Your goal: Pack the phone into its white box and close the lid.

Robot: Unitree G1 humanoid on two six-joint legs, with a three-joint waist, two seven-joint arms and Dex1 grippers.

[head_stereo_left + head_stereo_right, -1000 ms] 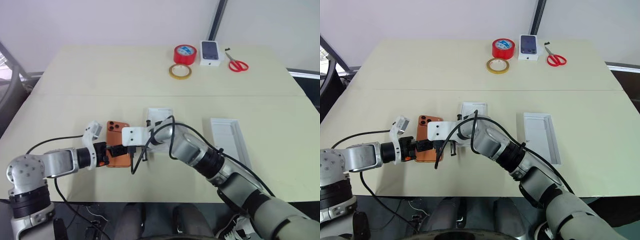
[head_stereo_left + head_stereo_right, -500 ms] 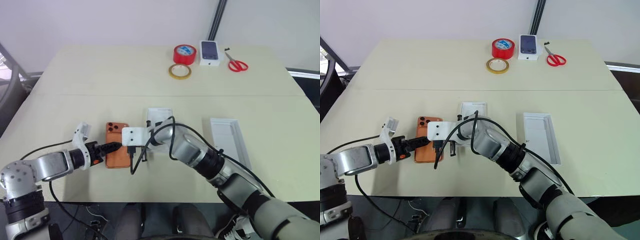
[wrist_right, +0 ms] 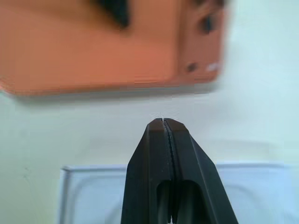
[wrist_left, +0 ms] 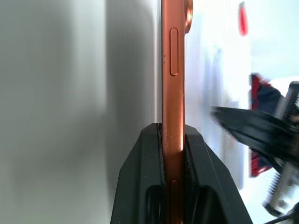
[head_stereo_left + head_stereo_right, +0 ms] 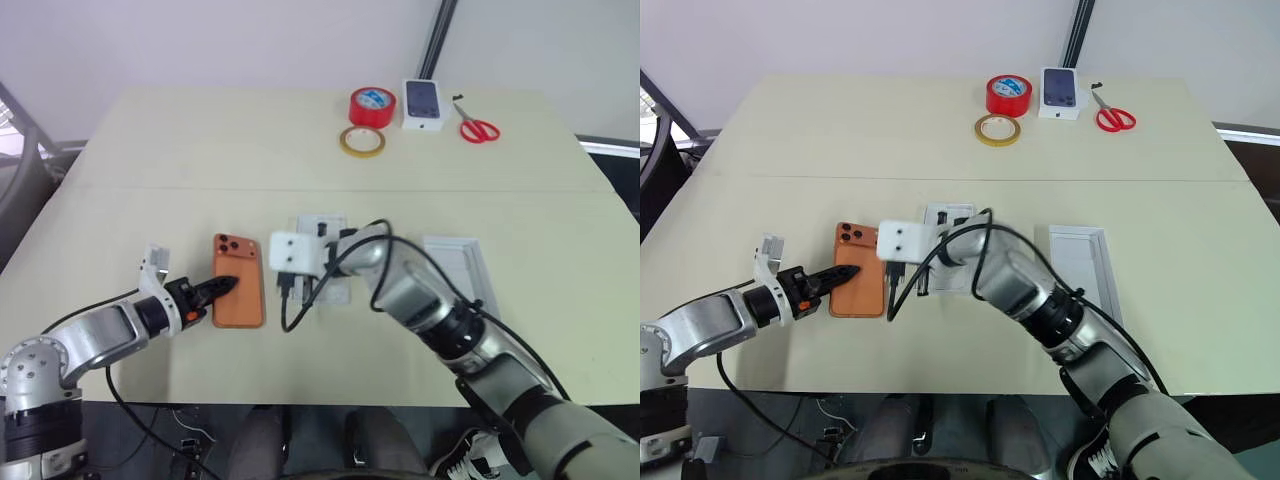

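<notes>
Pinching the flat orange-copper phone (image 5: 238, 280) edgewise, the left gripper (image 5: 218, 288) faces the shallow white cardboard box (image 5: 459, 272) lying well rightward, past the shut right gripper (image 5: 905, 288).

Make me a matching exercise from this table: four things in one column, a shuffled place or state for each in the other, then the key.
Things:
1. phone
2. right gripper
3. white box
4. scissors

Places or states:
A. shut on nothing, above the table
B. far edge, beside the small box with a printed phone picture
C. edge pinched by the left gripper
D. lying open and empty past the right arm

Pairs: 1-C, 2-A, 3-D, 4-B
</notes>
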